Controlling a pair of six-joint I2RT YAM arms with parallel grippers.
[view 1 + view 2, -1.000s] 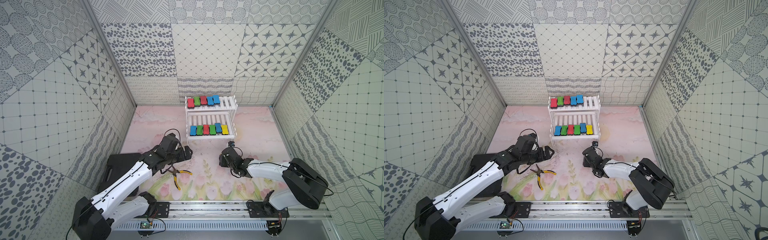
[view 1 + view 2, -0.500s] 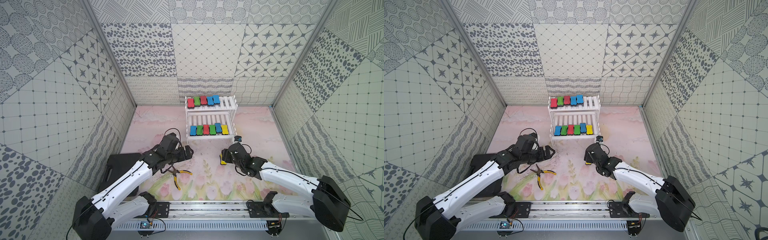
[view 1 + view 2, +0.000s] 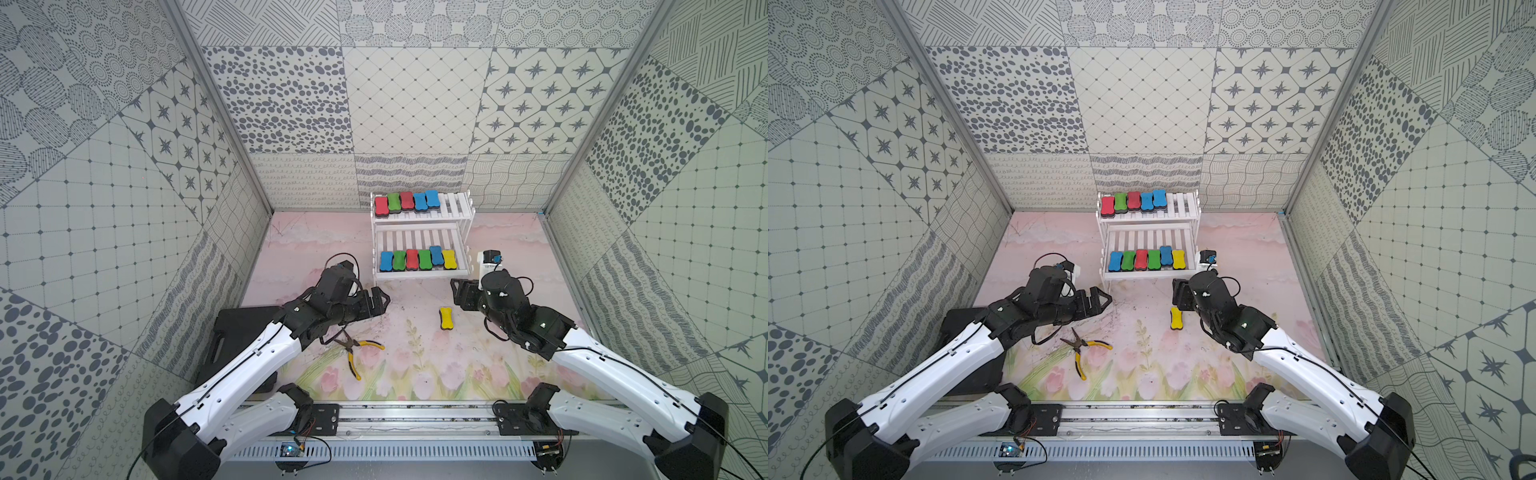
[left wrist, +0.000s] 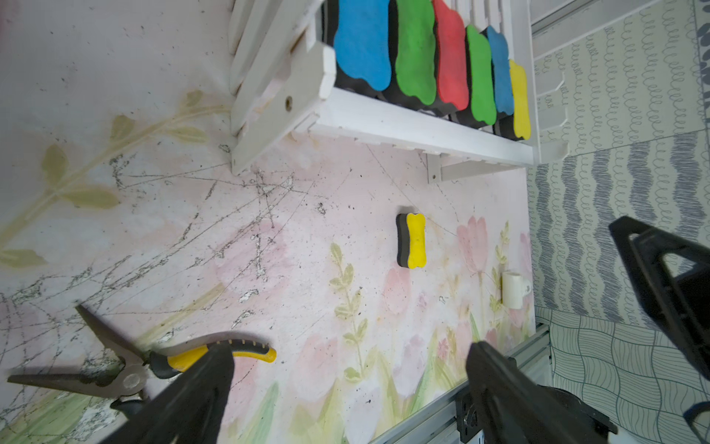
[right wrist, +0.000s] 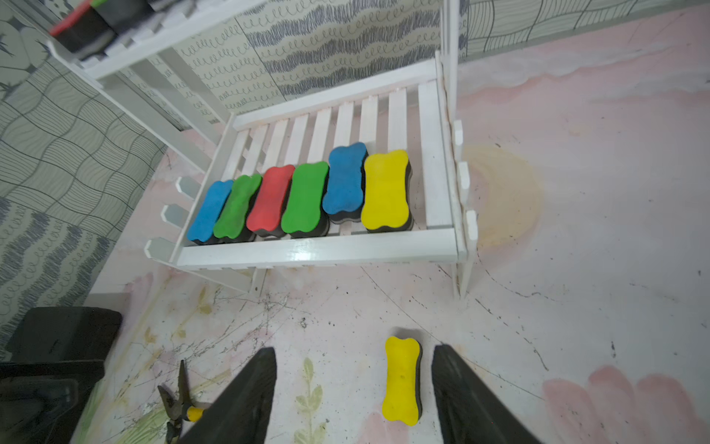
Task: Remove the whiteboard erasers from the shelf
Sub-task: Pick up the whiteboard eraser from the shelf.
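Both top views: left gripper (image 3: pixel 379 300) wide open, well above mat (image 3: pixel 415 297) near pliers (image 3: pixel 358 350). The right gripper (image 3: pixel 459 291) reaches toward the shelf (image 3: pixel 459 205). Upper tier holds five erasers (image 3: pixel 406 201), lower tier six. Yellow eraser (image 3: pixel 1176 318) lies on the mat, off the shelf. Left wrist: jaws spread, empty. Right wrist: fingers (image 5: pixel 246 388) parted, the yellow eraser between them, ungripped.

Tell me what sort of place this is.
Probably a robot test booth, not a real room: patterned walls box in a floral mat, a left arm and right arm bolt to a metal rail, and a shelf holds erasers.
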